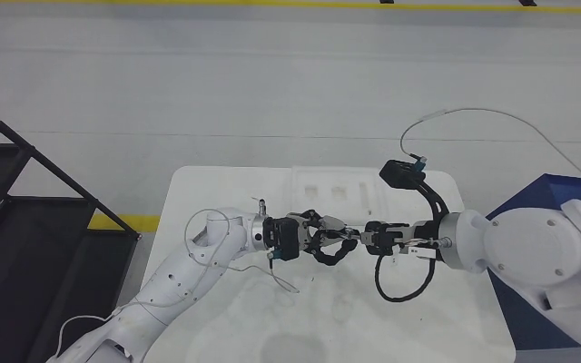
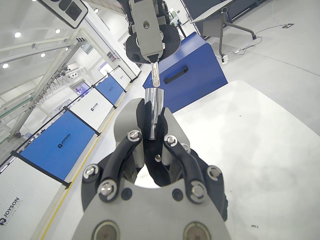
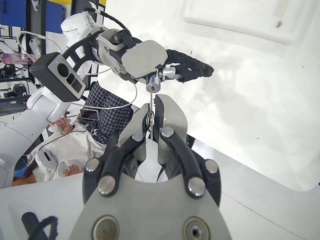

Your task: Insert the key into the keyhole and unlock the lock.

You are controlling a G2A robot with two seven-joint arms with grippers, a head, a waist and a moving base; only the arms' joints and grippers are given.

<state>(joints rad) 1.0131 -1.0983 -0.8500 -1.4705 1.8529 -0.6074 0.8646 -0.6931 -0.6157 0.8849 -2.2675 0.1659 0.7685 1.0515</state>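
Left claw (image 2: 152,111), closed on the chrome barrel of the lock (image 2: 154,103), holds it in the air above the bench (image 2: 250,131), with the keyhole (image 3: 152,89) facing away from its wrist. Just beyond, the key (image 2: 155,76) is pinched by its head in the closed right claw (image 2: 153,56). Nearly the whole blade is exposed and the tip is at the keyhole's mouth; whether it has entered cannot be told. The key's long axis is in line with the barrel and roughly level over the bench, tip pointing toward the left claw. Judged stage: both parts lifted and aligned; full insertion and the unlocking turn are left to do.
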